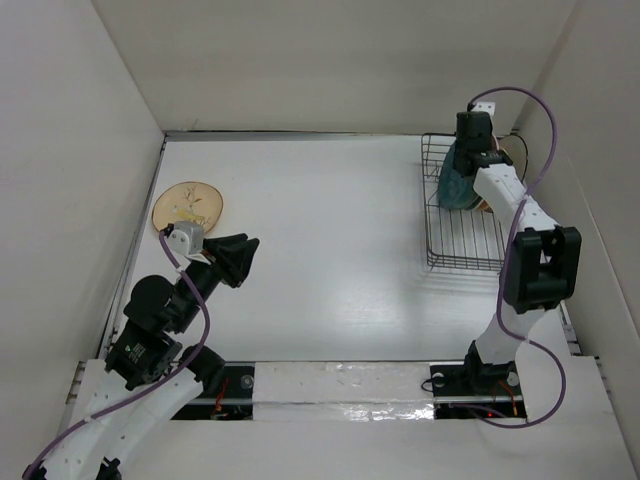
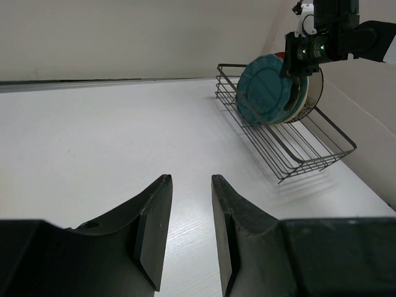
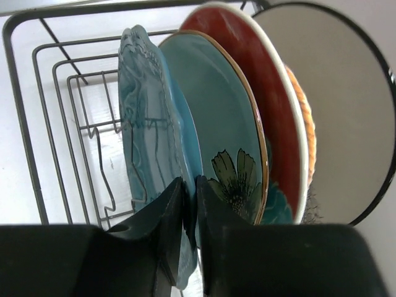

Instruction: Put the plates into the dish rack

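Nearest the lens in the left wrist view, the left gripper point(image 2: 189, 185) hangs high over the table point(image 1: 340, 230), its two fingers spread apart with nothing between them. There are two arms, one rack and six plates. On the far left, one tan floral plate point(image 1: 187, 207) lies flat on the table by the left wall, near that gripper but not touching it. The middle of the table is bare white.

On the right stands the single dish rack point(image 1: 462, 245), against the right wall. Five plates stand on edge in it, packed close. Left to right in the right wrist view these are a teal blue plate point(image 3: 148, 142), a pale green plate point(image 3: 216, 117) with a painted flower, a red plate point(image 3: 272, 111), a sliver of an orange plate point(image 3: 307, 133), and a white plate point(image 3: 334, 111) with a dark rim. The right gripper point(image 3: 189, 189) is clamped on the teal blue plate's rim, one finger on each face.
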